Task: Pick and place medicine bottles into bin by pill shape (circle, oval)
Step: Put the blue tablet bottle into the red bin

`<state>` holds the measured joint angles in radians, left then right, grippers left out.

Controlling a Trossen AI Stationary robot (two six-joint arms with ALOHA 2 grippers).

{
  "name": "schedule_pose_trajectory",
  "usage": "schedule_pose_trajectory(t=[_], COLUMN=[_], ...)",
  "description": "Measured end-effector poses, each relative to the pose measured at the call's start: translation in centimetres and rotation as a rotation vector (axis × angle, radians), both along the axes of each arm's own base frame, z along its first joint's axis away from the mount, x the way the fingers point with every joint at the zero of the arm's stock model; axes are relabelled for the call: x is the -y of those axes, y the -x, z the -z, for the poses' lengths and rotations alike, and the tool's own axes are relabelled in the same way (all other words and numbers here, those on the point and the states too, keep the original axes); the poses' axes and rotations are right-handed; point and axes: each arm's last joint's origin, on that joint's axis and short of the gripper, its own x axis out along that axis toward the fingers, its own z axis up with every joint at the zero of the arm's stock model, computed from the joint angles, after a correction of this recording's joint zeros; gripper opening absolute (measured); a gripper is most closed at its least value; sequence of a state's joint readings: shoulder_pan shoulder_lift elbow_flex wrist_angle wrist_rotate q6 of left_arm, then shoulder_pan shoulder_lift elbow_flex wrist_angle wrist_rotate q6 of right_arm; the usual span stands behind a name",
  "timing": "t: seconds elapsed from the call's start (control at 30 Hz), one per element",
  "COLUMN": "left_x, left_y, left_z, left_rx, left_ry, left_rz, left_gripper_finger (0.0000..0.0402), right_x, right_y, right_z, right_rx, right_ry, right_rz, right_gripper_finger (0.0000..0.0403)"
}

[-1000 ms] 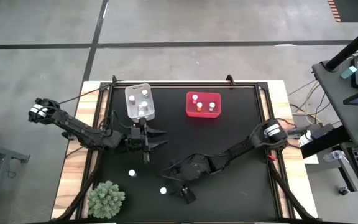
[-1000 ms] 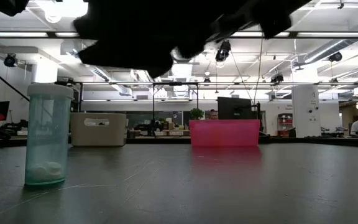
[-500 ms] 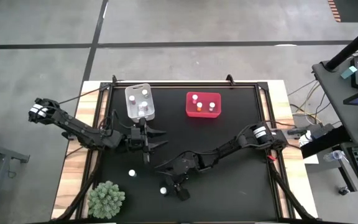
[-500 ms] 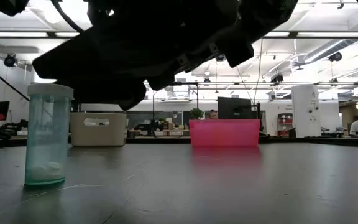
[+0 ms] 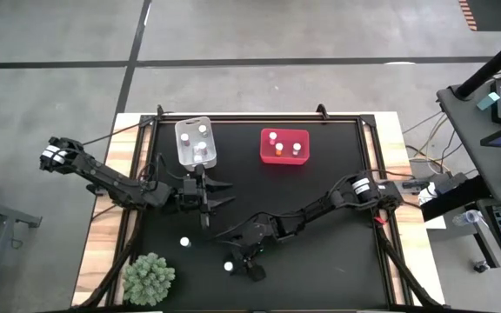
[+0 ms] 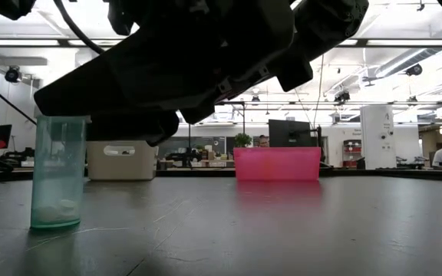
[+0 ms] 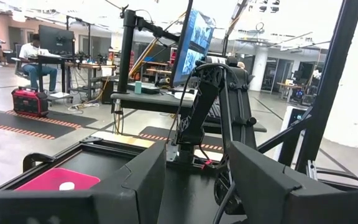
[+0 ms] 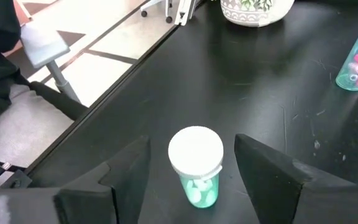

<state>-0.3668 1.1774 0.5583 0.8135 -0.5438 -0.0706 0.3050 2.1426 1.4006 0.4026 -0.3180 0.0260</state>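
Between the spread fingers of the right gripper (image 8: 191,180) stands a white-capped teal bottle (image 8: 195,167), upright, not yet touched, near the table's front edge. Left gripper (image 5: 205,198) waits open beside the clear bin (image 5: 196,143), farther off.

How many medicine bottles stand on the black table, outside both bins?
2. One bottle stands near the plant. The other bottle is beside the right claw, between its open fingers. The arms may hide more.

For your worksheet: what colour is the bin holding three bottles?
Red bin; clearest in the high view.
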Motion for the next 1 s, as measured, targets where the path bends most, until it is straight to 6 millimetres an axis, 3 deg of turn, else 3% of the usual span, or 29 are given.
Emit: schedule_pose_trajectory(t=[0.53, 0.77, 1.0], left_x=[0.0, 0.0, -0.3], left_y=[0.0, 0.1, 0.6], left_z=[0.0, -0.1, -0.9], left_rx=[0.0, 0.004, 0.035], left_ry=[0.001, 0.003, 0.008], left_rz=[-0.006, -0.006, -0.008], left_gripper_finger=[0.0162, 0.0162, 0.0162], right_x=[0.0, 0.0, 0.6], right_y=[0.0, 0.0, 0.2], right_z=[0.0, -0.2, -1.8], right_rx=[-0.001, 0.003, 0.029], right_ry=[0.0, 0.002, 0.023], right_rz=[0.0, -0.001, -0.001], right_gripper_finger=[0.0128, 0.0123, 0.012])
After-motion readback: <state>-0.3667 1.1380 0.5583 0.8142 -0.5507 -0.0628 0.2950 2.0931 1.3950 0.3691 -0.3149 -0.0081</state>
